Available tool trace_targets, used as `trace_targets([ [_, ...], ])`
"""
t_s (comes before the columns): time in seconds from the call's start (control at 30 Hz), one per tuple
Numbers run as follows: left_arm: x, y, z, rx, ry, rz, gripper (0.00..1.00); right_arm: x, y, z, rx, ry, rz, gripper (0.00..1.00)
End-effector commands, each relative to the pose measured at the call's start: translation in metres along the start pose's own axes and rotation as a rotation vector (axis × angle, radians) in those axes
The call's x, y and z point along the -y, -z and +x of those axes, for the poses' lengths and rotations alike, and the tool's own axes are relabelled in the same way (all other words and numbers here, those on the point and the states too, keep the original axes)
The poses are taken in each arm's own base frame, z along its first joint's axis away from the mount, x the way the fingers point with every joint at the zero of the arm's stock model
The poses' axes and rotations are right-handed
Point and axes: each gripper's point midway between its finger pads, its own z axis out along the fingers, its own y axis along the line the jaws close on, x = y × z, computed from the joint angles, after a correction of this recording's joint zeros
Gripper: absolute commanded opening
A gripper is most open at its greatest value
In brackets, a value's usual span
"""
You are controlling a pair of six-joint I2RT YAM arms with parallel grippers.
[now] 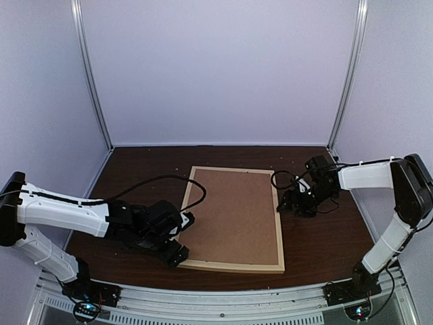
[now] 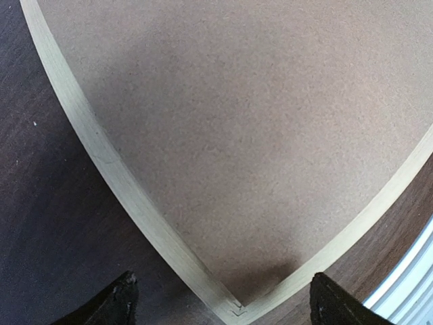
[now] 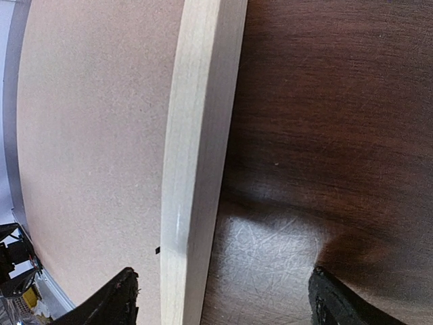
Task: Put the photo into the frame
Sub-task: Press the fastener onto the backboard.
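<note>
The frame (image 1: 233, 266), thin light wood rails, lies flat on the dark table with a plain brown backing board (image 1: 233, 215) filling it. The photo is out of view in every frame. My left gripper (image 1: 183, 235) hovers open over the frame's near-left corner; in the left wrist view its black fingertips (image 2: 125, 294) straddle the corner joint of the frame (image 2: 101, 149), holding nothing. My right gripper (image 1: 289, 200) stands open across the right rail; in the right wrist view the rail (image 3: 199, 122) runs between its jaws, one fingertip over the board (image 3: 95, 135), the other over the table.
The dark wooden table (image 1: 135, 176) surrounds the frame. Pale walls with metal corner posts (image 1: 91, 74) enclose the back and sides. A metal rail (image 1: 223, 298) carrying the arm bases runs along the near edge.
</note>
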Motion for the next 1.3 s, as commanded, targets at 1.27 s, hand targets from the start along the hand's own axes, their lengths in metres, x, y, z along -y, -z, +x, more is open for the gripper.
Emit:
trace_targets([
  [1.27,0.005,-0.025,-0.004,-0.014,-0.042,-0.043,0.83,0.004,-0.007,0.002,-0.007,0.002,0.013,0.86],
])
